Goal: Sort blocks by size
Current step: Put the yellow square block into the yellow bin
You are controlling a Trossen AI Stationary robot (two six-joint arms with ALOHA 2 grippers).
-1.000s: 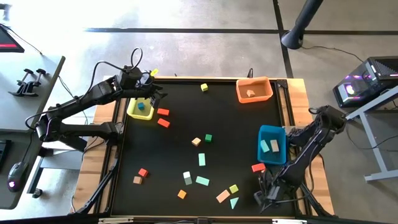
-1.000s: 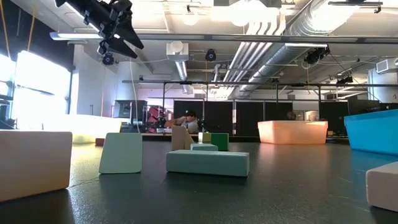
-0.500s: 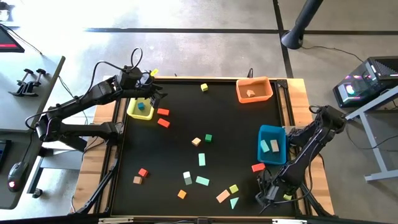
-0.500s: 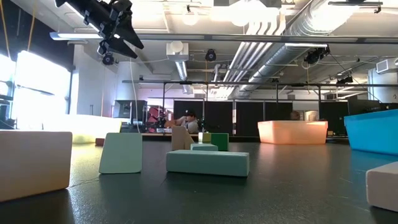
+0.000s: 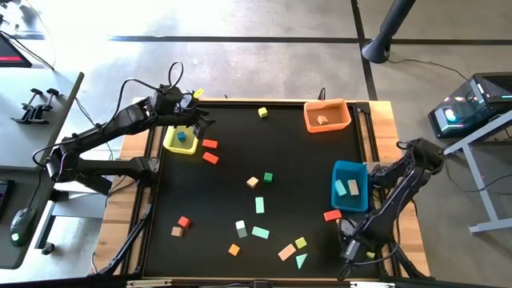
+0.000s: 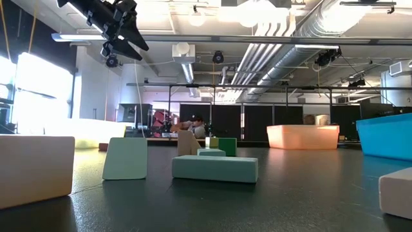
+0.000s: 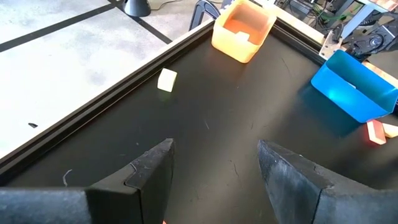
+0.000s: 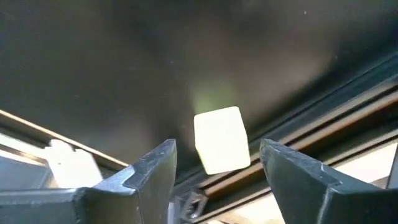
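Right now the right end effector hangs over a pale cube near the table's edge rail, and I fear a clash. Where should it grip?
Take the small pale yellow wooden cube by its two opposite flat side faces, straight down from above. The right end effector has open fingers flanking those faces, and the edge rail close beside it probably blocks a sideways approach.
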